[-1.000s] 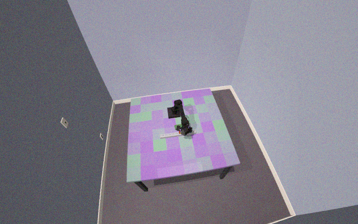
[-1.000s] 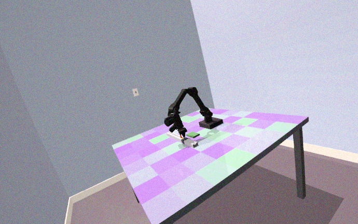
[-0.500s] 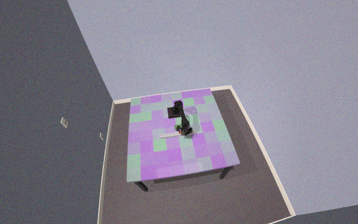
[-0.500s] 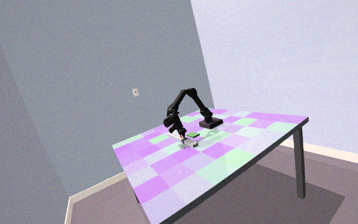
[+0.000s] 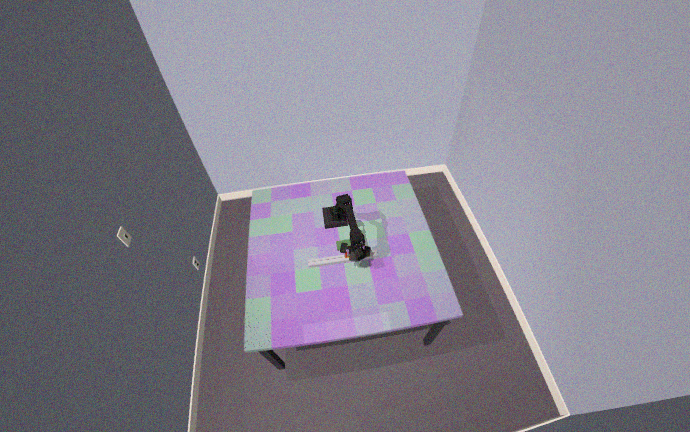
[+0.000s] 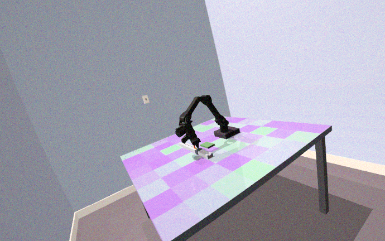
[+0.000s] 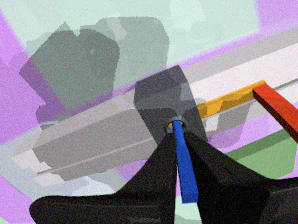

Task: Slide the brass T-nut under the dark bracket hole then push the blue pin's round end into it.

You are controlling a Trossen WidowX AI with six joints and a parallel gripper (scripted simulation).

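Blue Pin at the Bracket Hole

The black parallel-jaw claw (image 5: 348,255) (image 6: 197,146) (image 7: 178,139) pinches the slim blue pin (image 7: 185,162), whose lower end meets the hole of the dark angular bracket (image 7: 170,97) directly below the claw. The brass T-nut (image 7: 230,100) with its orange-red handle (image 7: 277,111) sits in the pale aluminum rail (image 5: 325,262) (image 6: 203,154) (image 7: 85,130) beside the claw, apparently placed. Full insertion and release remain.
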